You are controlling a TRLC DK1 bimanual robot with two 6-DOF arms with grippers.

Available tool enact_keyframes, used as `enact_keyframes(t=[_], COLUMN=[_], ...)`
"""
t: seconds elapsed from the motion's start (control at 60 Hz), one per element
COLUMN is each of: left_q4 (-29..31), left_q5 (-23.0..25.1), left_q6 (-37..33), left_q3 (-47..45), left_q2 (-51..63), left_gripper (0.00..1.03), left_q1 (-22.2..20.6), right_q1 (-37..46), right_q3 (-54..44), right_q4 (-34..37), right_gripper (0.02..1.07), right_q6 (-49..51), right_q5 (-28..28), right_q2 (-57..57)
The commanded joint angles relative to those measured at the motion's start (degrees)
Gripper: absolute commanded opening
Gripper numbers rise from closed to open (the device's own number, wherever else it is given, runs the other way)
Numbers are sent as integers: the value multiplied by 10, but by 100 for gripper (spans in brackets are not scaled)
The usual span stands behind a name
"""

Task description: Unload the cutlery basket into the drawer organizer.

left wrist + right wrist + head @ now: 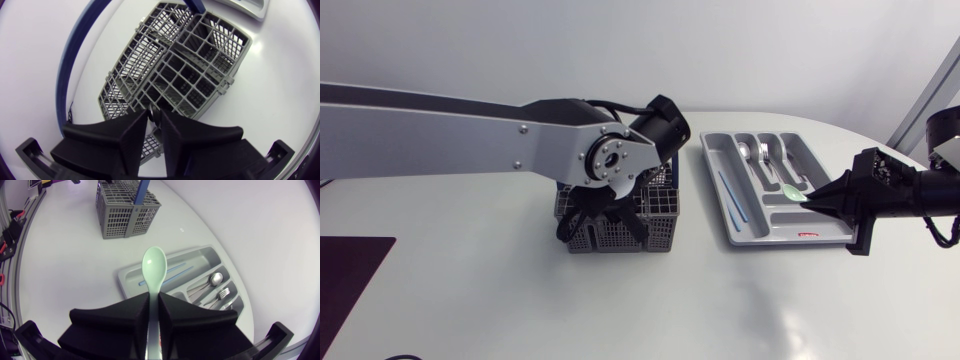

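- A grey plastic lattice basket (655, 235) stood mid-bench (470, 300); the left gripper (154, 114) hung over its square cells, and I could not tell its grip.
- The right gripper (812, 203) was clamped on a smooth pale-green spoon (154, 267) above the moulded grey organizer (785, 225), at the basket's 3 o'clock.

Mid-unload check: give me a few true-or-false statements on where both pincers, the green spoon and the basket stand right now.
1. The right pincer is shut on the pale green spoon. True.
2. The green spoon lies flat in the organizer. False: it is held over the organizer.
3. A metal spoon and a fork lie in the organizer. True.
4. The left pincer hangs over the organizer. False: it is over the cutlery basket.
5. The basket lies tipped on its side. False: it stands upright.
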State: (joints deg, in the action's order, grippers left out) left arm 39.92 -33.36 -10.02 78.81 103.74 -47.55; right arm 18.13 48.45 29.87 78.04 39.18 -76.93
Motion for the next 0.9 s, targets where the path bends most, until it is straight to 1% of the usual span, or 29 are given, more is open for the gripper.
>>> enact_keyframes(t=[0.0,0.05,0.383,0.517,0.65,0.767,0.883], left_q4=[-6,-7,-23,-34,-42,-53,-77], left_q5=[-5,-5,-24,-35,-49,-56,-69], left_q6=[19,19,18,11,4,-15,-42], left_q3=[8,9,3,-7,-17,-32,-55], left_q2=[19,23,5,-14,-27,-44,-75], left_gripper=[20,17,10,10,10,10,10], left_q1=[-3,-3,-18,-35,-44,-47,-54], right_q1=[7,10,35,42,46,45,42], right_q3=[21,27,56,67,71,75,76], right_q4=[12,17,29,28,26,24,6], right_gripper=[9,9,8,8,8,8,8], right_q6=[36,47,124,134,156,170,184], right_q5=[-3,-3,-18,-19,-27,-38,-51], right_q2=[-26,-36,-96,-113,-127,-140,-156])
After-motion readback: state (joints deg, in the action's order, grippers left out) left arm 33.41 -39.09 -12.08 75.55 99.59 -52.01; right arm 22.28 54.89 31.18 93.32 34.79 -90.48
